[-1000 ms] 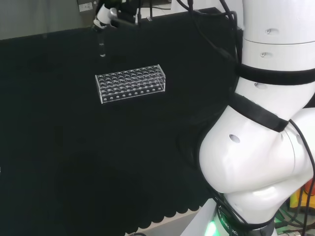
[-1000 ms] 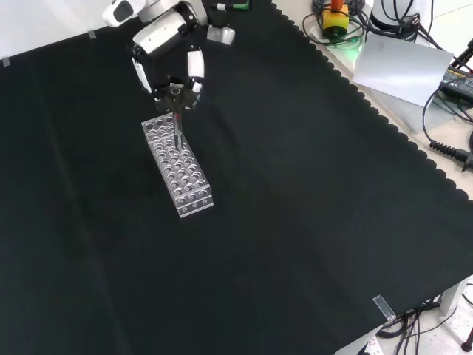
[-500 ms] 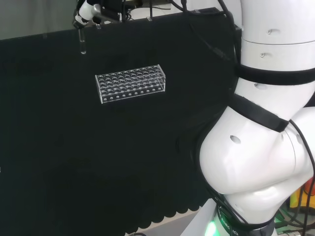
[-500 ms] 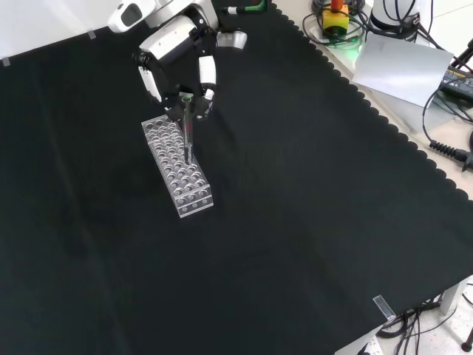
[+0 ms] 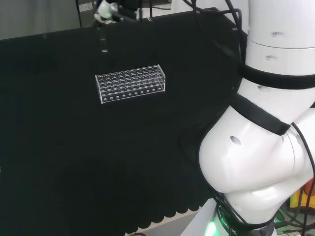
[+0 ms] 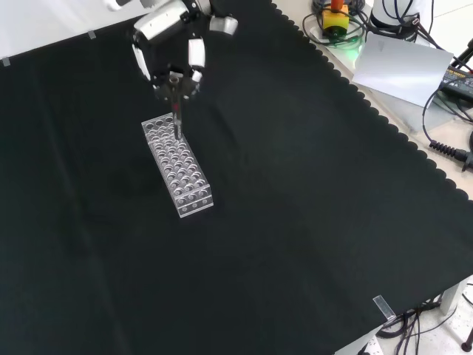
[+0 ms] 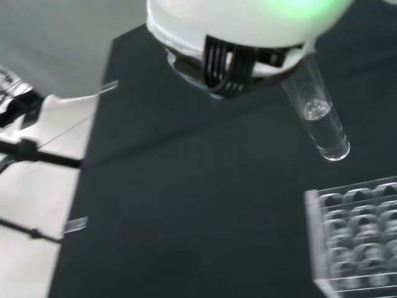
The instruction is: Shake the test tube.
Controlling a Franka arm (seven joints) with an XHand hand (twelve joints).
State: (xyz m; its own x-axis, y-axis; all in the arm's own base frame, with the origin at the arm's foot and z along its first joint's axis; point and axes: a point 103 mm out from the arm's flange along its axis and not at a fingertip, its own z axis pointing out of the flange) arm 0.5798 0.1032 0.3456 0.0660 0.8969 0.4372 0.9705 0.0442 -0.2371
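Head view, hand (image 5: 109,11): back toward the right after swinging left half a second ago.
Test tube (image 5: 103,42): pinched in curled fingers, hanging upright above the worktop (image 5: 59,147), beyond the clear rack (image 5: 130,83).
Meaning: side-to-side swings suggest shaking is under way.

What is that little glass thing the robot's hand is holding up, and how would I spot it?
Look on the black cloth for the clear plastic rack full of round holes. Just above its far end in the front view hangs the black and white hand, and pinched in it is the test tube: a slim clear tube with a rounded bottom, held in the air clear of the rack.
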